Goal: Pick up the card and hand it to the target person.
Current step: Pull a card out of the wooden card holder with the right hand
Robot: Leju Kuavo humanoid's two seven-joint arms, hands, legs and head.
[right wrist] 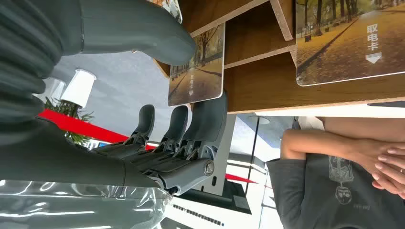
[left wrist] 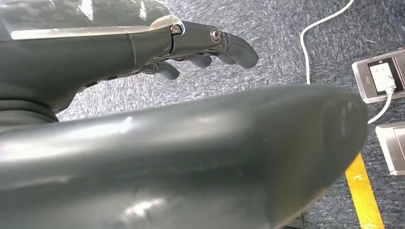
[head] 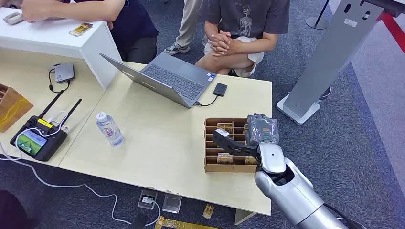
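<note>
The right hand [head: 260, 131] is reaching into the wooden card box [head: 208, 164] near the table's [head: 157, 143] right edge. In the right wrist view, the thumb [right wrist: 143, 28] and the fingers [right wrist: 210, 114] are closing on a card [right wrist: 196, 67] that is standing in a slot, so the hand is pinching it. I judge the pick-up step is in progress. Next, the hand needs to lift the card straight out and carry it to the seated person [head: 239, 28] behind the laptop [head: 167, 76]. The left hand [left wrist: 205, 45] is hanging over the carpet, with fingers open and holding nothing.
</note>
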